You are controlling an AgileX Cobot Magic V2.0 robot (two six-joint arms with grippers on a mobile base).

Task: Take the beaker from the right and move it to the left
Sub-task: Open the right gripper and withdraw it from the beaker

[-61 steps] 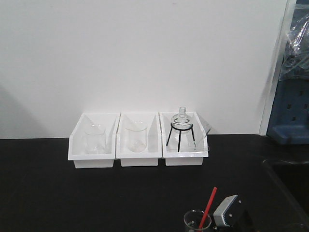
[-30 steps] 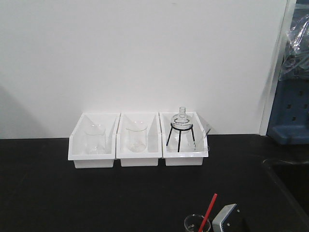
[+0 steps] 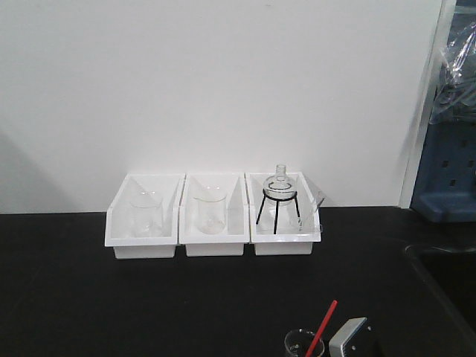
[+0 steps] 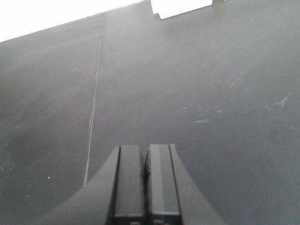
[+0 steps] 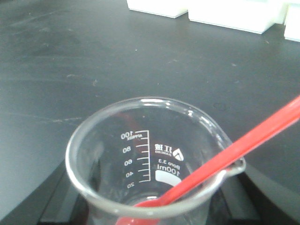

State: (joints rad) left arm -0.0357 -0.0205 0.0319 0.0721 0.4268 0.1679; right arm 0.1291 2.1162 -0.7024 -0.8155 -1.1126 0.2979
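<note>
**Beaker at the near right edge, between the right fingers**

In the right wrist view the beaker [image 5: 154,164] fills the lower frame, its rim close to the camera, with dark finger [image 5: 56,197] surfaces showing on both sides of the glass low down. The right gripper [image 3: 349,341] appears to be clasping the beaker, though actual contact on the glass is hard to see. The red rod [image 5: 234,150] leans from the bottom of the beaker out over the spout toward the upper right.

The left gripper [image 4: 145,183] has its two fingers pressed together with nothing between them, held over bare black table [image 4: 187,84] (a thin pale seam runs along the surface there).

In the front view the beaker [image 3: 303,343] sits at the bottom edge, right of centre, just beside the grey gripper body. Three white bins [image 3: 216,223] stand side by side at the back against the wall, well apart from the beaker. A wide stretch of dark table lies to the left of it.
</note>
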